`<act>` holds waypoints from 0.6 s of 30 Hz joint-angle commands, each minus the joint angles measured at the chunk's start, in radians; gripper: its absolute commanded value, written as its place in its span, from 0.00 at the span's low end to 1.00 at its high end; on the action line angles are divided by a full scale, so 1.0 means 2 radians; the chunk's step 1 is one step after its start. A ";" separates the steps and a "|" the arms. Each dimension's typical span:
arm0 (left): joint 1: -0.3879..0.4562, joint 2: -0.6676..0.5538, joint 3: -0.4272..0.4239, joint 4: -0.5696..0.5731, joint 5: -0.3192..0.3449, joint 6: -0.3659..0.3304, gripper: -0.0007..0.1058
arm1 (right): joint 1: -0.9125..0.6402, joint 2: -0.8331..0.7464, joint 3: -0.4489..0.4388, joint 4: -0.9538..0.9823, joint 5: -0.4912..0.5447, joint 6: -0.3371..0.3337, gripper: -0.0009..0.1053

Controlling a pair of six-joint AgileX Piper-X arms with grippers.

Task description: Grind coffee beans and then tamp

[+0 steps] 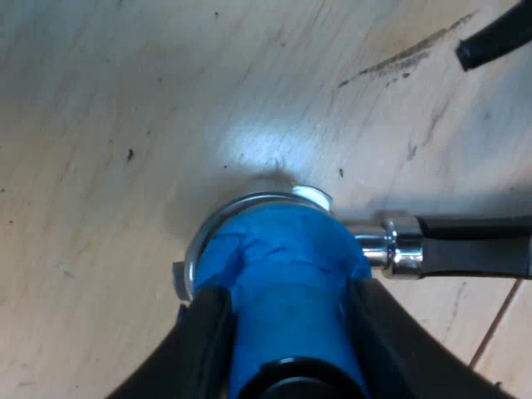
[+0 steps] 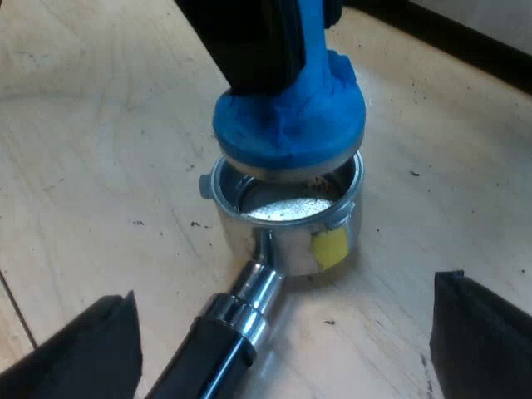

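The tabletop [image 1: 125,100] is of pale wood with visible grain; a smooth, lightly sheened finish is seen, marked by dark scuffs. The holder [image 2: 241,233] is formed of polished metal with a glossy, reflective wall; fine dark specks are scattered over its pale inner floor. Its handle [image 2: 208,362] is finished in dark satin plastic behind a chromed collar. The tamper [image 2: 291,125] is covered in a wrinkled, matt blue wrapping. The fingers [image 1: 204,349] of the left gripper [image 1: 287,291] are finished in matt black plastic.
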 commanded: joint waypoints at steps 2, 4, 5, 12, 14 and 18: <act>0.000 0.001 -0.003 -0.003 -0.010 -0.005 0.01 | 0.001 -0.002 0.002 -0.006 -0.005 0.000 0.69; 0.000 0.001 -0.003 -0.003 -0.016 -0.008 0.01 | 0.001 -0.002 0.002 -0.006 -0.005 0.000 0.69; 0.000 0.001 -0.003 -0.003 -0.018 -0.009 0.01 | 0.001 -0.002 0.002 -0.006 -0.005 0.000 0.69; 0.000 0.001 0.009 -0.010 -0.019 -0.016 0.01 | 0.001 -0.002 0.002 -0.006 -0.005 0.000 0.69; 0.000 0.001 0.017 -0.014 -0.018 -0.016 0.01 | 0.001 -0.002 0.002 -0.006 -0.005 0.000 0.69; 0.003 0.001 0.029 -0.027 -0.018 -0.016 0.01 | 0.001 -0.002 0.002 -0.006 -0.005 0.000 0.69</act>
